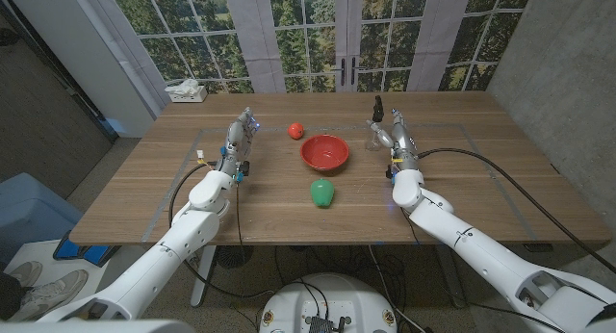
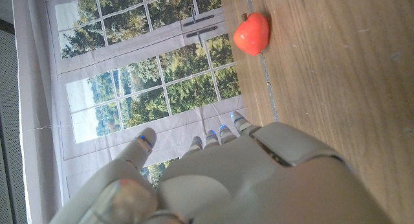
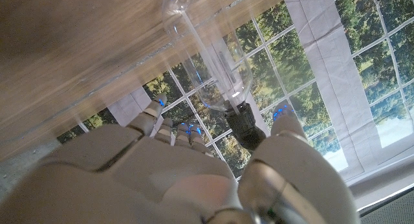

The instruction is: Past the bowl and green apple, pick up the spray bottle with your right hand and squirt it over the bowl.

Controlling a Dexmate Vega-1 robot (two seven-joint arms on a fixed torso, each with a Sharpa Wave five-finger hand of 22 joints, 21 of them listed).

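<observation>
One risk: right hand (image 3: 187,179), fingers apart w/ nothing held, could tip the clear spray bottle (image 1: 377,124) standing upright just right of bowl (image 1: 324,152); it looks light, nearly empty.

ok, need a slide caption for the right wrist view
Right hand reaching up to the clear spray bottle on the table, fingers open beside it, not yet gripping.
</observation>
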